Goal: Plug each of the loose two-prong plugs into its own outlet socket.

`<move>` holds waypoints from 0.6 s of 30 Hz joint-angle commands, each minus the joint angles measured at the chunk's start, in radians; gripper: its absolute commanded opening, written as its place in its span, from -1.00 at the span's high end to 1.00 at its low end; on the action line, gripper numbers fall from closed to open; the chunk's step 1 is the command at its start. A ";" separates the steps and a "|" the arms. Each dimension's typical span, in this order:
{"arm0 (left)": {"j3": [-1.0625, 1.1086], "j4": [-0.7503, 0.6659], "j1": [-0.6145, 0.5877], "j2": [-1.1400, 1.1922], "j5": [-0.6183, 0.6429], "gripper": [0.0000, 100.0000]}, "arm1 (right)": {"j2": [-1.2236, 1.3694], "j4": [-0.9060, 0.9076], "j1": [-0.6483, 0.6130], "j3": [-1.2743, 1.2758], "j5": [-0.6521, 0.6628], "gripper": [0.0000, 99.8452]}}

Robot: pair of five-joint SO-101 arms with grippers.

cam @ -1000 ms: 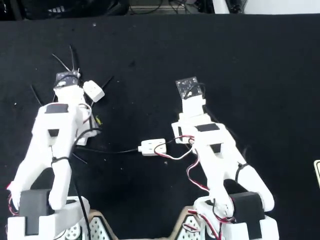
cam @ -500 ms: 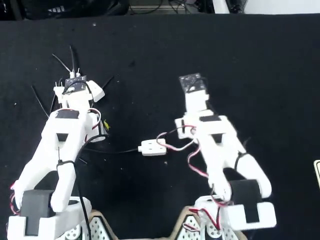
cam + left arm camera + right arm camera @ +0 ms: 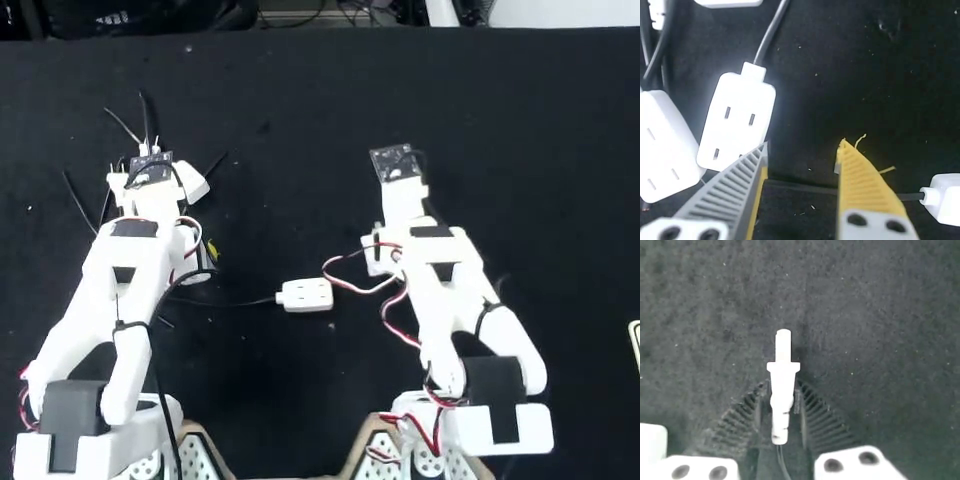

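Beyond and right of the centre extension socket (image 3: 306, 293), the right gripper (image 3: 781, 388) has its jaws clamped on a white two-prong plug (image 3: 782, 367). It is held by the rear of its body, narrow end pointing away from the wrist, with a thin black cord (image 3: 780, 460) running back between the jaws. Beyond and left of that same socket, the left gripper (image 3: 802, 149) hangs low over the black worktop (image 3: 520, 120), jaws wide apart, nothing in them. The grey jaw tip sits at the corner of a two-outlet socket block (image 3: 737, 117), slots facing up; can't tell if it touches. A second socket block (image 3: 662, 145) lies right against or just beside the first, and the centre extension socket (image 3: 945, 197) sits off the yellow jaw's side.

Risks: I can't read the prong roll from the wrist view. If the plug is twisted in the grip, the prongs will probably miss the slots and just shove the block. The blocks look light and unanchored, so they'll likely slide unless the left jaws pin one. The grip is far back on the plug, so it may pivot under insertion load. Cords cross around the left cluster, and a snag could drag a neighbouring block.
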 commanded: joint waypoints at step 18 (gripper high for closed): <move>0.039 -0.074 -0.101 -0.080 -0.046 0.57 | -0.518 0.055 -0.465 0.151 0.262 0.98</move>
